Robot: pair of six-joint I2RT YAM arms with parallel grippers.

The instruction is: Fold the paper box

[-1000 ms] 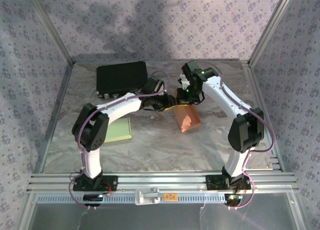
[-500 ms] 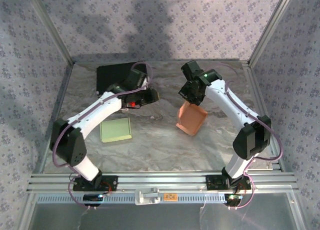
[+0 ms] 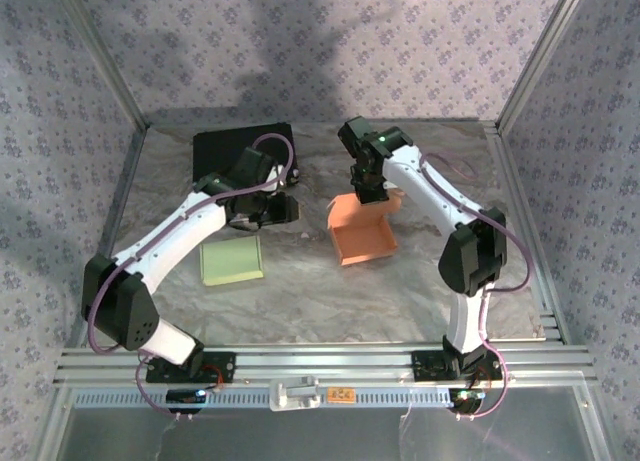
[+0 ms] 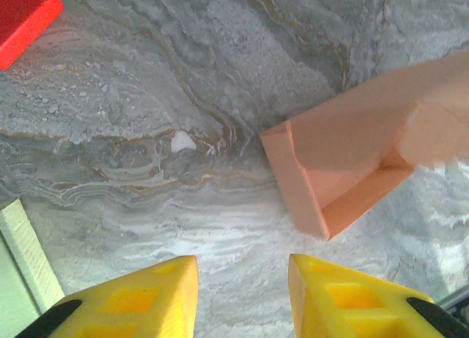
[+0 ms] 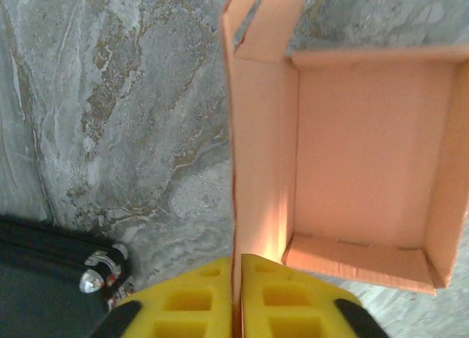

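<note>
Pinching the raised lid of the paper box (image 5: 366, 162), the right gripper (image 5: 236, 270) has its yellow fingers pressed together on the thin card edge. The box sits open side up on the marbled table (image 4: 146, 96). The left gripper (image 4: 242, 276) hangs with jaws apart, empty, near the box corner. Risk: the lid (thin card, by the look of it) buckles or slips free under a sideways pull; the unbraced box may skid.
</note>
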